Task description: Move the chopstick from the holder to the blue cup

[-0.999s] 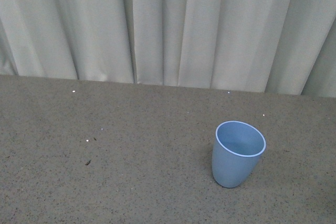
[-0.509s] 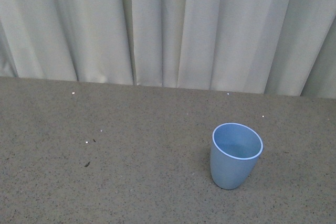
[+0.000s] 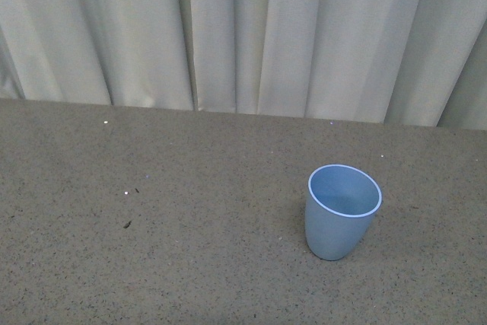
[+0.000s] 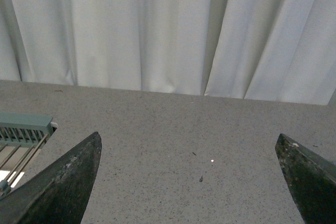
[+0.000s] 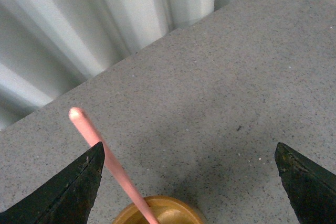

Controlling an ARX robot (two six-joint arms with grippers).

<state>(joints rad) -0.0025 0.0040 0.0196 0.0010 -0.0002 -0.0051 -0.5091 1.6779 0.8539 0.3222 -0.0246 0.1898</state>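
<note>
Right wrist view: the right gripper (image 5: 189, 166) has its jaws wide apart and clamped on nothing. The chopstick (image 5: 107, 158) stands tilted in the holder (image 5: 173, 214), a round golden-brown pot of which we see only the rim at the edge of the picture. The pink shaft rises out of the holder between the two dark fingers (image 5: 63, 192). It runs right along the tip of one finger and sits well apart from the other. We can't tell whether it touches that near finger. Its rounded top end is free, above the table.

Left wrist view: the left gripper (image 4: 188, 156) also has its jaws spread wide with nothing between them, over bare speckled table (image 4: 173, 124). A pale green slatted rack (image 4: 23, 128) sits at the edge of the view, beside one finger.

Front view: the blue cup (image 3: 340, 218) stands upright with its mouth up on the grey-brown table, toward the robot's right, well apart from the curtain (image 3: 228, 28) hanging behind. The chopstick is not yet in the cup.
</note>
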